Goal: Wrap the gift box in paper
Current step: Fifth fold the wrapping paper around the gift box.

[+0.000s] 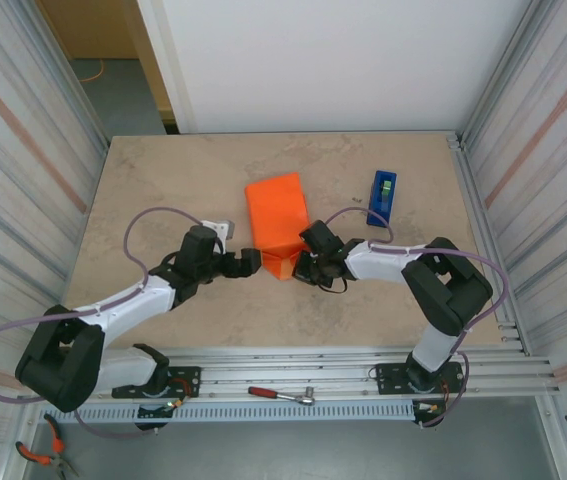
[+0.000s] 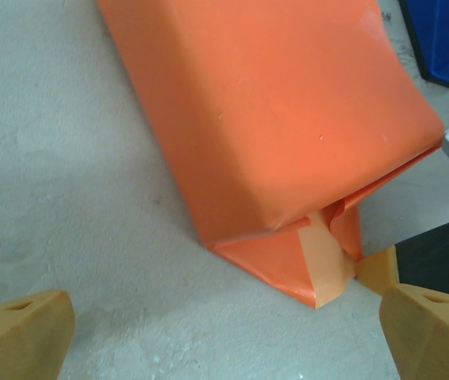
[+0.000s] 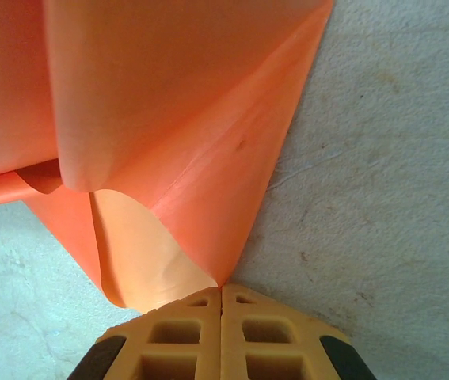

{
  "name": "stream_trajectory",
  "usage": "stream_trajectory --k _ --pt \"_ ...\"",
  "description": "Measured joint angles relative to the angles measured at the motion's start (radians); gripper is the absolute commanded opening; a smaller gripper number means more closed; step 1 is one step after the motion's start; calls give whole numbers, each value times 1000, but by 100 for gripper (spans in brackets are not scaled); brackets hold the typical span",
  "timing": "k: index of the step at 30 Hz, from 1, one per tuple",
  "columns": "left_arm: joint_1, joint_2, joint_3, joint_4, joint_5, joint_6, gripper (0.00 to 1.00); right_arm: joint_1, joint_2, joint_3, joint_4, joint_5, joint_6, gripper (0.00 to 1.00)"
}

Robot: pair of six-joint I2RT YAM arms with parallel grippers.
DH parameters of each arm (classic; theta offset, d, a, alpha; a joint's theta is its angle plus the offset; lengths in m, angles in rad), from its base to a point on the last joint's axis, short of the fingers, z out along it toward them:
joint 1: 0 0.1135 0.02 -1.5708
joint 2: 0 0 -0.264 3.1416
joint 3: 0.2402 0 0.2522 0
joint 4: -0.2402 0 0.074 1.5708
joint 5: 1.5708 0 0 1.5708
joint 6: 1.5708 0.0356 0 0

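Overhead view: we see the paper (image 1: 277,208), bright orange, folded into a block-shaped parcel near the middle of the table (image 1: 153,180), its long axis running away from the arms. The gift box is covered by the sheet, so we cannot see it directly; we read its place only from the squared bulge of the parcel. At the parcel's near end the sheet comes down into a triangular flap that lies on the tabletop. A blue tape dispenser (image 1: 383,197) stands apart to the right of the parcel.

The left gripper (image 1: 251,262) sits just left of this flap with its jaws spread wide. In the left wrist view its fingers (image 2: 18,332) stand at the two lower corners of the frame with bare table between them, and nothing is held.

The right gripper (image 1: 299,268) meets the flap from the right. In the right wrist view its fingers (image 3: 184,336) are pressed flat together, and the pointed tip of the flap runs into the seam between them. We take the jaws as clamped on the paper's corner, low against the table.

On the rail in front of the arm bases lie a red-handled tool (image 1: 281,395) and, at the lower left, orange-handled pliers (image 1: 41,452)
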Motion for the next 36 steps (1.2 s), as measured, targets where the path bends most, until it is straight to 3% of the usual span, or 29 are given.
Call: stream_trajectory --k 16,29,36 --pt "-29 23 -55 -6 95 -18 87 -15 -59 0 52 -31 11 0" --pt "-181 151 -99 145 158 -6 53 -41 -73 0 84 -59 42 0" --pt "-203 249 -84 229 177 -8 37 -52 -74 0 100 -78 52 0"
